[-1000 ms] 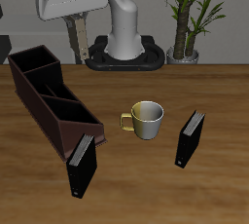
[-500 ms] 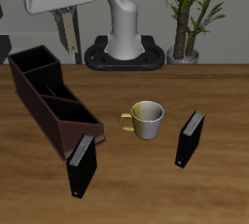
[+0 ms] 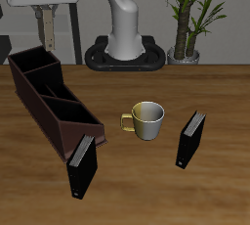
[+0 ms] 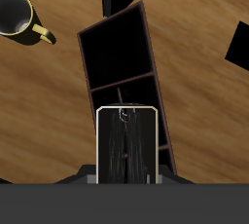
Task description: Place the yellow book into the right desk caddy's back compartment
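My gripper point(image 3: 42, 16) is shut on the yellow book point(image 3: 42, 29), which hangs edge-on and upright high above the table's back. It is above and a little behind the far end of the desk caddy point(image 3: 56, 100), a long dark maroon box with three cells. The back compartment point(image 3: 34, 61) is the square cell at the caddy's far end. In the wrist view the gripper point(image 4: 124, 172) holds the book point(image 4: 126, 145), a grey cover with a pale edge. There the book lies over the caddy's point(image 4: 117, 48) end and hides most of the back cell.
A cream mug point(image 3: 147, 119) stands mid-table and also shows in the wrist view point(image 4: 15, 14). One black book point(image 3: 83, 165) stands by the caddy's near end, another point(image 3: 190, 139) beside the mug. The robot base point(image 3: 122, 48) and a potted plant point(image 3: 190, 19) stand at the back.
My gripper with the book has moved sideways along the table's back, from beside the robot base to above the caddy's far end, and has risen a little.
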